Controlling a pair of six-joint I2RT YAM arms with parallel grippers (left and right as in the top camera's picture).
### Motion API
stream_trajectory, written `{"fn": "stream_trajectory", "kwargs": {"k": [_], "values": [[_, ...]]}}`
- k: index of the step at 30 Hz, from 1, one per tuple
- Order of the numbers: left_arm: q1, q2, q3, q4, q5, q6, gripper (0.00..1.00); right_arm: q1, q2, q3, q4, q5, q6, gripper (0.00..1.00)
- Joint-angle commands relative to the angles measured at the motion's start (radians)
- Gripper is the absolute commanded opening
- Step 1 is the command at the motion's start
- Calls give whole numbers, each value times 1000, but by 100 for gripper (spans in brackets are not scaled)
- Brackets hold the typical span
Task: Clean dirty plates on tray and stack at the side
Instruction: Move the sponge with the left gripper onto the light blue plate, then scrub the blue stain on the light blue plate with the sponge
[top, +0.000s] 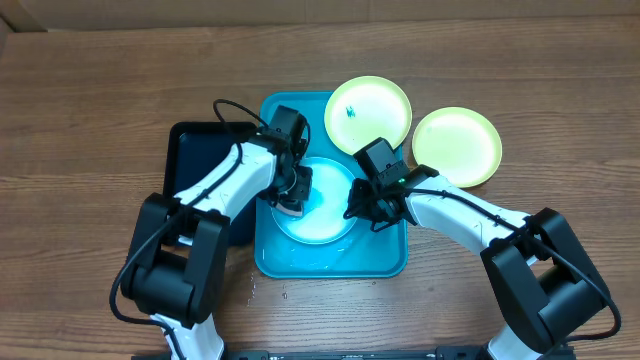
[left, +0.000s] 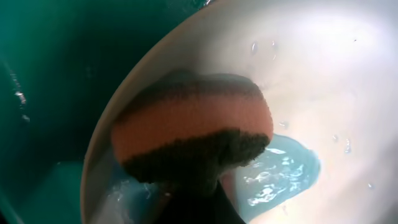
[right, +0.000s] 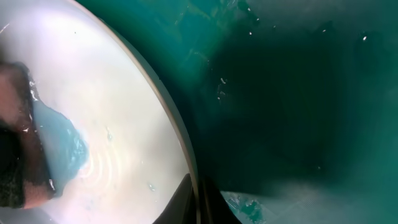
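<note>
Plastic, wet, slick: we judge the cyan plate (top: 325, 205) at the centre of the tray (top: 385, 262) light, stiff and slippery. Right tool (right: 196, 200) pinches its rim, the best hold; left tool (top: 290, 192) clamps the sponge (left: 186, 130).

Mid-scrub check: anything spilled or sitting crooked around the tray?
One yellow-green plate, blue-smeared, lies across the far right corner of the tray, propped on its rim rather than flat. A few wet-looking specks dot the table off the near left corner, possibly splashes. Nothing else stands out.
</note>
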Motion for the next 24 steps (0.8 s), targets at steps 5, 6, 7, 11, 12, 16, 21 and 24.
{"fn": "stream_trajectory", "kwargs": {"k": [5,6,7,11,12,16,21,24], "values": [[14,94,6,-8,488,118,4,5,-19,-13,2,9,1,4],[28,87,40,-18,549,117,4,5,-19,-13,1,9,1,4],[34,83,53,-23,568,118,4,5,-19,-13,1,9,1,4],[70,27,194,-80,604,118,4,5,-19,-13,-4,1,1,4],[73,11,226,-91,587,118,4,5,-19,-13,-4,-14,1,4],[70,-48,306,-145,443,113,4,5,-19,-13,-2,-81,2,13],[48,-53,287,-219,207,114,4,8,-19,-13,3,-102,30,15],[39,-46,267,-241,157,114,4,11,-19,-13,11,-54,30,15]]}}
